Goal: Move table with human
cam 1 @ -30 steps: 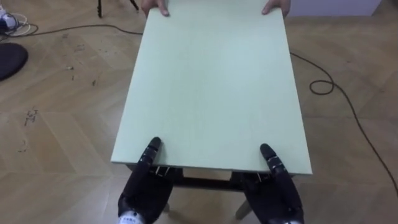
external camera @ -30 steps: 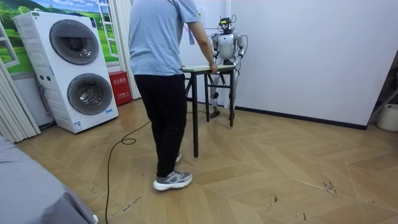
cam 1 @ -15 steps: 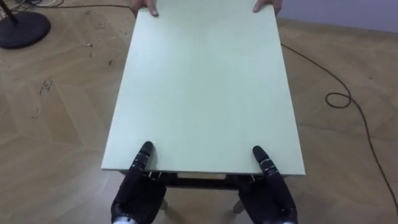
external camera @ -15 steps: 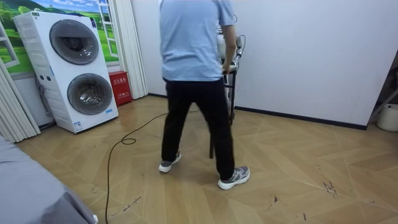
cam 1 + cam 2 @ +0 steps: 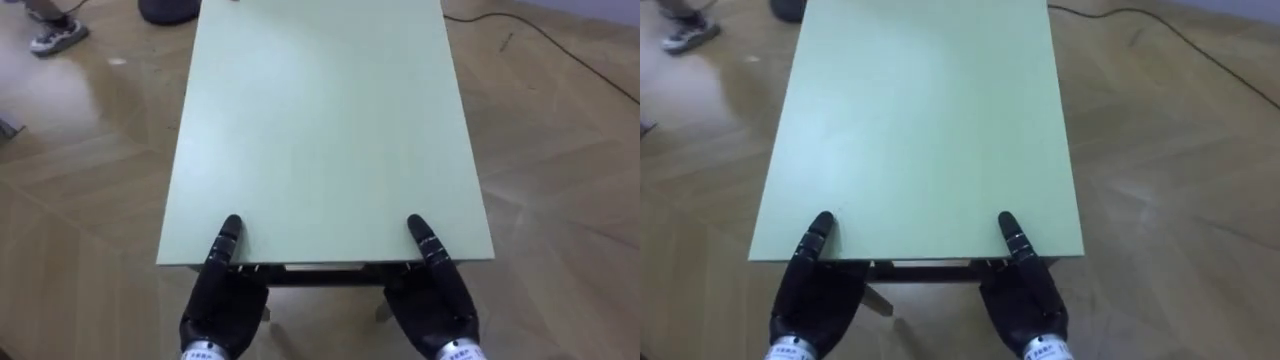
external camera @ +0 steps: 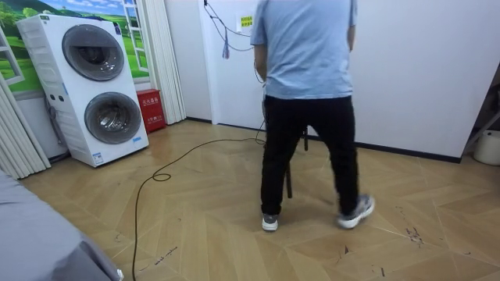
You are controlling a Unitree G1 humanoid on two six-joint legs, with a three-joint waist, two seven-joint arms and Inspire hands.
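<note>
While the person [image 6: 306, 94] stands at the far end with their back to the room camera, the pale green table [image 5: 320, 130] stretches away from the robot above the wood floor [image 5: 560, 150]. The left robot hand [image 5: 220, 300] and right robot hand [image 5: 437, 300] clasp its near edge, one toward each corner. Each thumb lies on top and the fingers are tucked underneath.

Stacked washer and dryer [image 6: 101, 86] against the room view's left wall, red box [image 6: 150, 109] just beside it. Black cable [image 6: 135, 226] loops across the parquet floor [image 6: 234, 242].
</note>
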